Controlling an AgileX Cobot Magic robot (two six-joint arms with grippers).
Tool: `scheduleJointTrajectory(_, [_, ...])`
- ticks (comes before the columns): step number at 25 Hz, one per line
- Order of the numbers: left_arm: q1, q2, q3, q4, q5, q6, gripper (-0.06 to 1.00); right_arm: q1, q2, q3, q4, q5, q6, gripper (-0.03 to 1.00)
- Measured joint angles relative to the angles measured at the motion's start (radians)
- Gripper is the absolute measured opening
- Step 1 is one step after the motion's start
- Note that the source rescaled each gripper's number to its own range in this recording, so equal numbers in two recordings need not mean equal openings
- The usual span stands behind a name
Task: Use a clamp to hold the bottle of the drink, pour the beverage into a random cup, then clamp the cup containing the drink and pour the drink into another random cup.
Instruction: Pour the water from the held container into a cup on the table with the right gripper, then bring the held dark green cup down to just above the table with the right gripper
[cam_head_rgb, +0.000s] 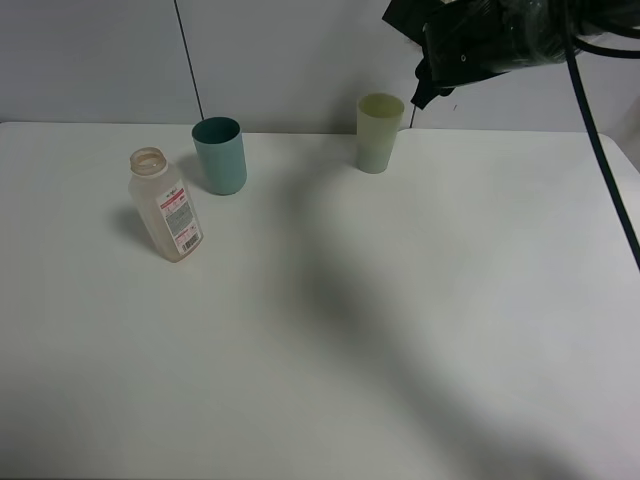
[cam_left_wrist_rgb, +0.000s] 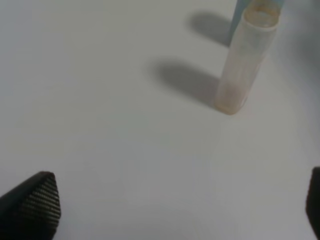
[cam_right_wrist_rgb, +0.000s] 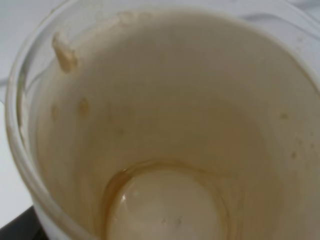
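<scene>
While my right arm (cam_head_rgb: 480, 45) hangs high at the table's (cam_head_rgb: 400, 330) back edge, its wrist camera looks straight into the cup (cam_right_wrist_rgb: 170, 130), nearly drained (just a brown ring at the bottom), its jaws closed on it. My left jaws stand spread wide, holding nothing. I see the bottle (cam_head_rgb: 168, 205) upright beside the teal tumbler (cam_head_rgb: 220, 155), well apart from the green tumbler (cam_head_rgb: 379, 132).

teal tumbler (cam_head_rgb: 220, 155) upright on the white table (cam_head_rgb: 400, 330) toward the far edge, empty-looking and open side up, plain grey-white wall (cam_head_rgb: 290, 60) behind with a thin dark vertical line (cam_head_rgb: 190, 60) running down it, black cable (cam_head_rgb: 605, 170) hanging across the right side.
</scene>
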Motion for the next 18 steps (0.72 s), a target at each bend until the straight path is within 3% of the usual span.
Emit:
scheduleJointTrajectory(4, [0.0,0.0,0.0,0.0,0.0,0.0,1.0,0.002,0.0,0.0,0.076,0.001,0.12,0.05])
scheduleJointTrajectory(10, [0.0,0.0,0.0,0.0,0.0,0.0,1.0,0.042,-0.037,0.0,0.207,-0.009,0.138,0.05])
scheduleJointTrajectory(18, [0.0,0.0,0.0,0.0,0.0,0.0,1.0,0.141,-0.177,0.0,0.379,-0.092,0.135,0.05])
